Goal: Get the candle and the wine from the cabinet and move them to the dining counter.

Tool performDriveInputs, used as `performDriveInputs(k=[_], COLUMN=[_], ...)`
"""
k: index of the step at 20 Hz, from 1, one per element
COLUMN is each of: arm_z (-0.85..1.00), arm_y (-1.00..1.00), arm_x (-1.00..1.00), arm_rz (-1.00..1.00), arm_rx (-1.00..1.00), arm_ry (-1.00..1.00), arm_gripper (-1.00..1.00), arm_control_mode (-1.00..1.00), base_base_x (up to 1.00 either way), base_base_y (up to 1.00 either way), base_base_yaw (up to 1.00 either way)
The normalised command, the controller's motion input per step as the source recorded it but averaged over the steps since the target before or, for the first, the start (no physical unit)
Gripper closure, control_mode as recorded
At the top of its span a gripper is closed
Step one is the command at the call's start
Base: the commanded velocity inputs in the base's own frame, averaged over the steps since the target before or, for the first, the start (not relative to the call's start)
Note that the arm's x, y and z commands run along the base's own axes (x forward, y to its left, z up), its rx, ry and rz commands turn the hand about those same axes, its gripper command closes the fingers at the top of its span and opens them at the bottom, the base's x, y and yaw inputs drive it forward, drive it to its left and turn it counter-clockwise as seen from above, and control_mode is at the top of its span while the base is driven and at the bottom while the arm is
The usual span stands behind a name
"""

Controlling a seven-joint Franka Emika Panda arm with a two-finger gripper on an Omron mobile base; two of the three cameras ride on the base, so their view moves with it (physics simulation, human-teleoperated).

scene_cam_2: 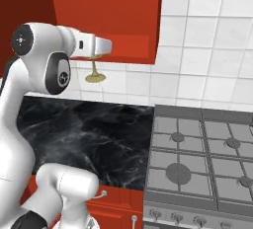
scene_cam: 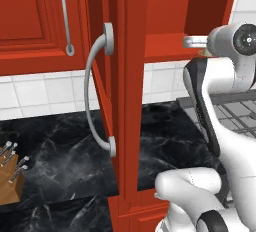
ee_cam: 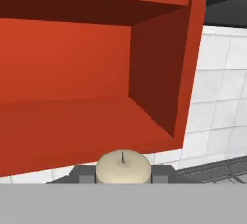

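My gripper (scene_cam_2: 94, 46) is shut on the candle (ee_cam: 123, 166). In the hand view its cream top and wick sit between the two dark fingers (ee_cam: 85, 175). From the right base view the brass stem and round foot of the candle (scene_cam_2: 95, 72) hang below the hand, in the air just outside the lower shelf of the red cabinet (scene_cam_2: 118, 11). The cabinet (ee_cam: 72, 78) stands open, and the shelf facing the hand is bare. Its open door with the long curved handle (scene_cam: 95, 93) swings out toward the left base view. The wine and the dining counter are out of view.
A black marble worktop (scene_cam: 65, 151) with a white-tile backsplash (scene_cam_2: 207, 55) runs below the cabinet. A grey gas hob (scene_cam_2: 197, 159) lies to the right of it. A wooden knife block (scene_cam: 10, 178) stands at the left. A closed red cabinet door (scene_cam: 30, 16) is at the upper left.
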Motion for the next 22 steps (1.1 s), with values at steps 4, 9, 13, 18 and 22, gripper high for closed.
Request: performDriveInputs(k=[4, 9, 13, 18, 22], arm_z=[0.00, -0.02, -0.14, -0.17, -0.23], arm_y=[0.37, 0.21, 0.17, 0.17, 0.04], arm_x=[-0.84, -0.52, -0.50, -0.48, -0.43], arm_rz=[0.15, 0.18, 0.14, 0.05, 0.00], arm_rx=[-0.01, -0.01, 0.00, 0.00, 0.00], arm_ry=[0.11, 0.17, 0.10, 0.05, 0.00], arm_gripper=[1.00, 1.00, 1.00, 1.00, 1.00], arm_control_mode=[-1.00, -1.00, -1.00, -1.00, -1.00], base_base_x=[0.00, 0.00, 0.00, 0.00, 0.00], base_base_y=[0.00, 0.00, 0.00, 0.00, 0.00], base_base_yaw=[0.00, 0.00, 0.00, 0.00, 0.00])
